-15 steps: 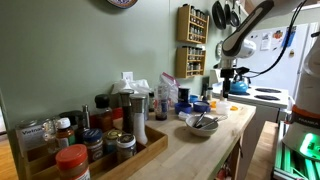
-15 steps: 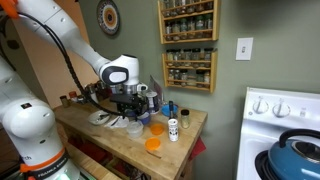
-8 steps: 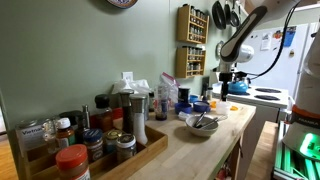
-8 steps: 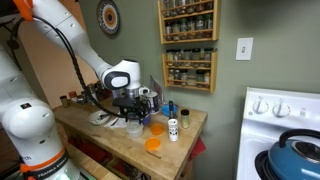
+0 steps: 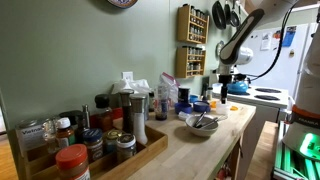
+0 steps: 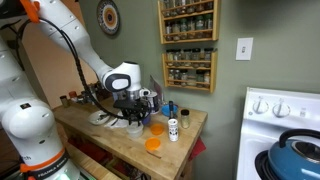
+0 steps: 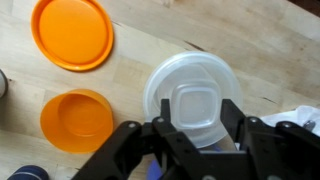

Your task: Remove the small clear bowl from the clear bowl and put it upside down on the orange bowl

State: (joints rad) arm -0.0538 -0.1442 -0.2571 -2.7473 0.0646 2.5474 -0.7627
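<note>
In the wrist view a small clear square-bottomed bowl [image 7: 195,98] sits inside a larger round clear bowl [image 7: 160,80] on the wooden counter. My gripper [image 7: 196,122] is open, with one finger on each side of the small bowl; I cannot tell if they touch it. The orange bowl [image 7: 77,120] stands to the left of the clear bowl, empty and upright. In an exterior view my gripper [image 6: 133,108] hangs low over the clear bowl [image 6: 133,125], with the orange bowl [image 6: 157,128] beside it. My gripper also shows far back in an exterior view [image 5: 224,88].
A flat orange plate [image 7: 70,32] lies beyond the orange bowl, also seen in an exterior view [image 6: 153,144]. A pale bowl with utensils [image 5: 201,124], a wooden tray of jars [image 5: 95,150], bottles and a stove [image 6: 285,130] surround the counter.
My gripper has come down slightly toward the clear bowls. The bowls and the plate have not moved.
</note>
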